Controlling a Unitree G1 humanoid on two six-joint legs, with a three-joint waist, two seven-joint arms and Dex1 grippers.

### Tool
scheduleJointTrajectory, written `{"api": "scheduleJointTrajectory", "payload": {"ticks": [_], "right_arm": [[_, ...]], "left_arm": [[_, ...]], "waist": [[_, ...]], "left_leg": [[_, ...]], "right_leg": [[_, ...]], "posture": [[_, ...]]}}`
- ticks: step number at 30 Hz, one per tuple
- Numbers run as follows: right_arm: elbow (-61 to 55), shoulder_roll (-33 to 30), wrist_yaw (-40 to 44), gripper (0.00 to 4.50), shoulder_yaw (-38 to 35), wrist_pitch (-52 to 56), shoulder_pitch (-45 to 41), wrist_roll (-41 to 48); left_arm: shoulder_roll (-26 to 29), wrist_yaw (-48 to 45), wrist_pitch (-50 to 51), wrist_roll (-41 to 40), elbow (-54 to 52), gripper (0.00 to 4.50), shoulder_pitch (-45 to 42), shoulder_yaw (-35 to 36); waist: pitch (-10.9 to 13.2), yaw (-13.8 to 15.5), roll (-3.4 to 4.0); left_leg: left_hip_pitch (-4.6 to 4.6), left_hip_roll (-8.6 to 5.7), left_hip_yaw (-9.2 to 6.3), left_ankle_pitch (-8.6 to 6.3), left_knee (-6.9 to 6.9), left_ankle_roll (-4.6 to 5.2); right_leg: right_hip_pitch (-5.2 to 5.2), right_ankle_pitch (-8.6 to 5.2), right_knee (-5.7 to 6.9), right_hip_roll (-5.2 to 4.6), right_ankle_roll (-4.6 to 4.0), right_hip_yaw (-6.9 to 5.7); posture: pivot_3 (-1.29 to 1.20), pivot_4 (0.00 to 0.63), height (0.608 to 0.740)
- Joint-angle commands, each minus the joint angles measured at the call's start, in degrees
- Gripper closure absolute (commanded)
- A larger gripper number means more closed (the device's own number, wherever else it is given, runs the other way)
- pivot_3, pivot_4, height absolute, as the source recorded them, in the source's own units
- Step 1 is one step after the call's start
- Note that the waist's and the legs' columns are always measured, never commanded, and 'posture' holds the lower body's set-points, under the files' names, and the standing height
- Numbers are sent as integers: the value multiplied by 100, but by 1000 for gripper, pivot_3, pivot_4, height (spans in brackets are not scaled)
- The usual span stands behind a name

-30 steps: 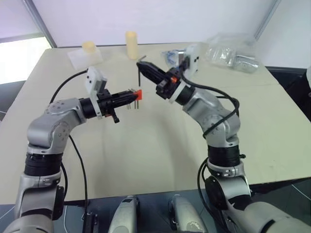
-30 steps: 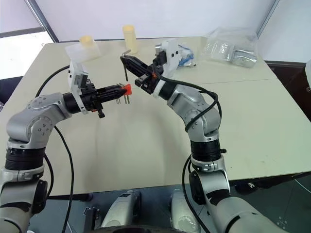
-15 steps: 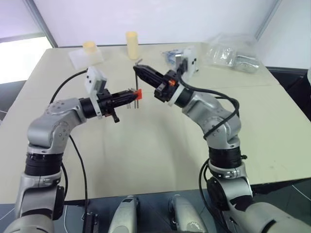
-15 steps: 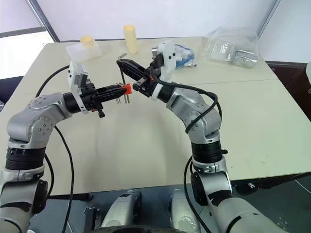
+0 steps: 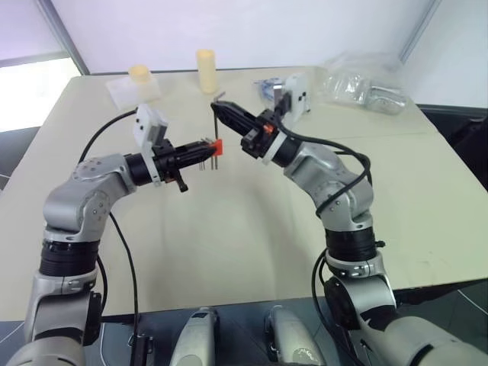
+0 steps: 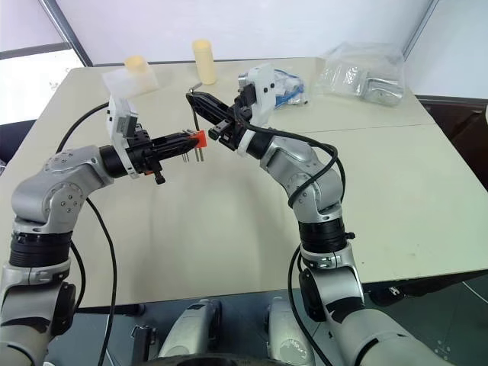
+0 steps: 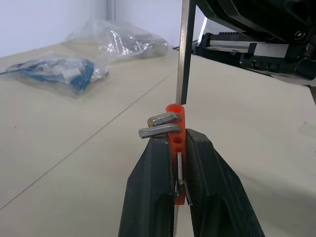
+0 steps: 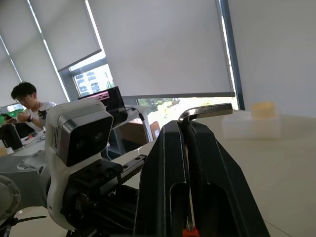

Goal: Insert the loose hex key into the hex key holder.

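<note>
My left gripper [image 5: 207, 148] is shut on the red-orange hex key holder [image 5: 216, 146], held level above the table. Short dark keys stick out of the holder [image 7: 174, 111]. My right gripper [image 5: 216, 107] is shut on the loose hex key [image 5: 216, 126], gripping it near its bend [image 8: 207, 109], just above and beyond the holder. The key's long shaft [image 7: 185, 49] hangs straight down and meets the holder's top end. Whether it sits in a hole or passes behind the block I cannot tell.
At the far edge of the beige table [image 5: 229, 229] are a tall yellow cylinder [image 5: 206, 71], a short yellow piece on a clear box [image 5: 139, 74], a blue-filled bag [image 5: 268, 88] and clear plastic bags [image 5: 362, 80]. A person [image 8: 27, 98] sits in the background.
My right gripper has shifted slightly left and down with the key, so its shaft now lines up with the holder's end. The left arm and holder have stayed still.
</note>
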Motion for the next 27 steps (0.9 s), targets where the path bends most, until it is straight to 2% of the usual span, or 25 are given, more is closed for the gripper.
{"api": "scheduleJointTrajectory", "payload": {"ticks": [1,27], "right_arm": [[-101,14,33,4480,5,-141,-141,29],[5,-62,10,4480,-12,-270,-158,-67]], "left_arm": [[-14,18,-53,-147,-138,4500,-186,207],[-27,112,42,-320,-196,4500,-200,255]], "waist": [[0,0,0],[0,0,0]], "left_leg": [[0,0,0,0,0,0],[0,0,0,0,-1,0]], "right_leg": [[0,0,0,0,0,0],[0,0,-3,0,0,0]], "posture": [[0,150,740],[0,150,740]]}}
